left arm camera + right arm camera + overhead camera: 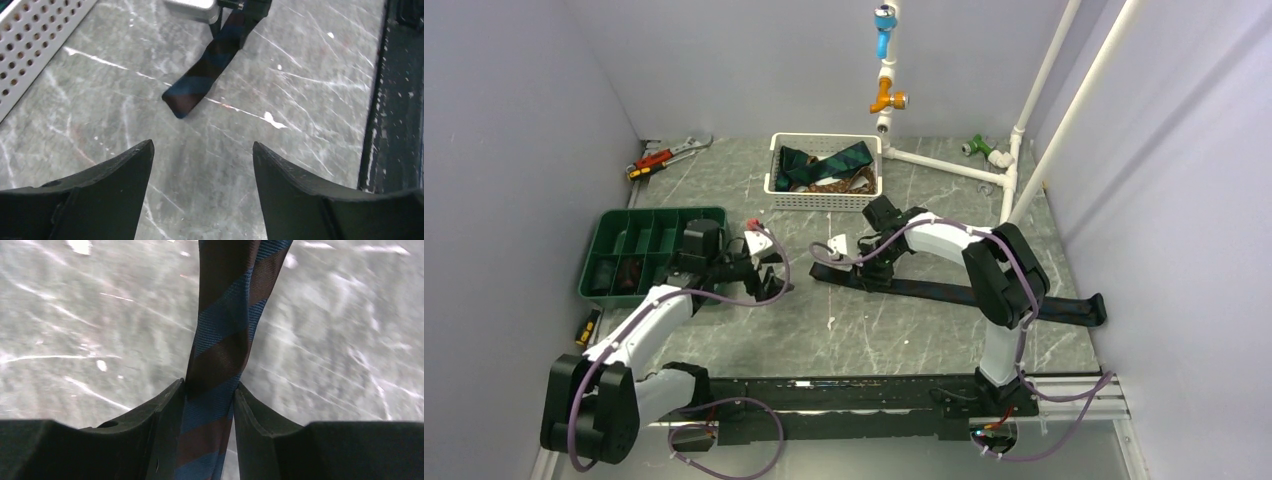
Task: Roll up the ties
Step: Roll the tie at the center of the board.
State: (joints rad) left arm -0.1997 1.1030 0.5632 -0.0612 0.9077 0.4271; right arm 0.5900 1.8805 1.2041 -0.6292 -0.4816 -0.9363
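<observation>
Table (894,335): grey marbled top, and the biggest thing here. The white basket (824,200) at its back middle is my landmark.
Green tray (664,212): split into compartments. It sits left of the white basket, nearer to me and well apart from it.
Striped tie (929,287): lies flat on the table in front of the white basket. Its narrow end is in front of the basket's middle, and the rest runs off to the right and nearer to me.
Basket ties (839,160): dark green and navy fabric heaped inside the white basket, with some brown pattern showing under it.
Right gripper (209,390): mine, in front of the white basket, closing on the striped tie a little back from its narrow end. The 2 fingers (150,420) are at its 2 edges, with blue and brown stripes between them.
Left gripper (202,147): mine, in front of the white basket and to its left, released. Its 2 fingers (110,180) are spread wide over bare table, and the tie's narrow end lies ahead of them, apart.
</observation>
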